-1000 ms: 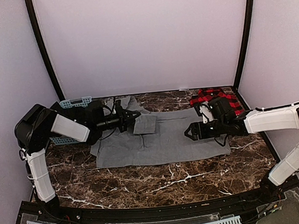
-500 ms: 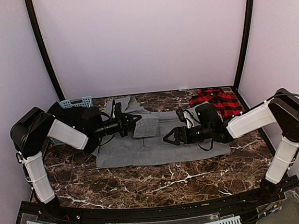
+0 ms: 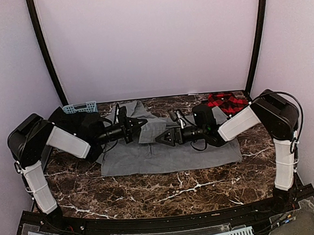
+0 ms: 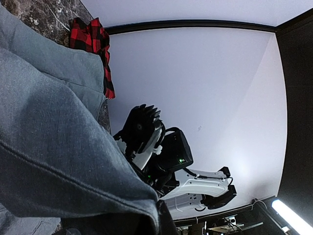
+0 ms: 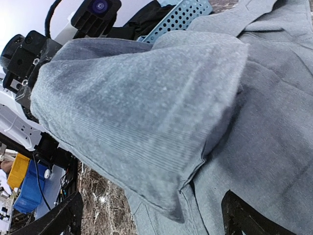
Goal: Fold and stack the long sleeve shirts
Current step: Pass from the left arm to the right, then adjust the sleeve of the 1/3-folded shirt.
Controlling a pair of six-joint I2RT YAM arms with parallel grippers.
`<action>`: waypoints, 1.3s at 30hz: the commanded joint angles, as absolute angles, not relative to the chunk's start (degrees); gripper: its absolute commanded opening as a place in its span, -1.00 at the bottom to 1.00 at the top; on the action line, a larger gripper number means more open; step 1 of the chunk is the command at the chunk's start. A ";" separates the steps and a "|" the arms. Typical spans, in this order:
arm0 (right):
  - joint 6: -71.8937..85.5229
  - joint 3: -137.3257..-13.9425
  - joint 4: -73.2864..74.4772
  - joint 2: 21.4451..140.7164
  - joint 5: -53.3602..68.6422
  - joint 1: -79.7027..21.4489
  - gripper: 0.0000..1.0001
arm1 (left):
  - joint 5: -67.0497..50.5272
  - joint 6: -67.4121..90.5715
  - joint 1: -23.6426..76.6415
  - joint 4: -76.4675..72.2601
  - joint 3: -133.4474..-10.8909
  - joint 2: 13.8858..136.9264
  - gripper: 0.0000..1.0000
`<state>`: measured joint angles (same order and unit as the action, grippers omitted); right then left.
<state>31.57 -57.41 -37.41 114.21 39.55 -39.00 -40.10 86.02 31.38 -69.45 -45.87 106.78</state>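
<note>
- Top view: grey shirt [image 3: 165, 152] lies spread flat at centre-rear of tabletop [image 3: 152, 192], collar toward L.
- Top view: plaid shirt [image 3: 228, 103] is bunched at rear-R corner, just beside the grey shirt's R edge. Whether the 2 touch can't be told.
- Top view: L tool [image 3: 144, 122] reaches in from L and is clamped on the sleeve end [image 3: 153, 130] of the grey shirt. Sleeve end is lifted and sits over the shirt body.
- Top view: R tool [image 3: 166, 130] reaches in from R, low over the shirt's middle, tips just beside the held sleeve end. Jaws apart, nothing gripped. The 2 tools point at each other.
- Top view: light-blue perforated basket [image 3: 79, 108] sits at rear-L, behind the L arm.
- L wrist view: grey cloth fills the L half of frame, hem seam running down to the clamp point at bottom edge. R tool is seen head-on just beyond the cloth. Plaid shirt is at top L, by the wall.
- R wrist view: sleeve end hangs as a thick fold across frame centre, w/ L tool clamped at its upper-L end.
- R wrist view: R tool's 2 fingers [image 5: 254, 218] sit wide apart at the lower corners. Contact w/ cloth below can't be told. Shirt body lies flat beneath, basket at top.
</note>
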 commanded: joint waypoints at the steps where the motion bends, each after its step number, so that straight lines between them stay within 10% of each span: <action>1: 30.52 -58.93 -46.83 115.68 46.91 -39.46 0.87 | -41.29 86.46 31.65 -71.98 -45.09 104.02 -1.00; 9: 31.10 -58.18 -49.93 115.80 51.40 -39.46 0.32 | -41.16 86.18 31.60 -71.49 -45.39 104.32 -1.00; 15: 33.66 -55.60 -49.92 113.44 52.11 -38.71 -0.98 | -41.34 84.31 31.60 -70.83 -45.00 104.07 -1.00; 28: 31.76 -65.86 -9.94 94.18 41.12 -35.61 -1.00 | -39.39 51.02 27.78 -43.57 -43.85 92.92 0.11; 39: 31.33 -81.21 -0.28 103.41 42.99 -35.33 -1.00 | -29.90 38.32 27.59 -33.20 -38.72 87.05 0.24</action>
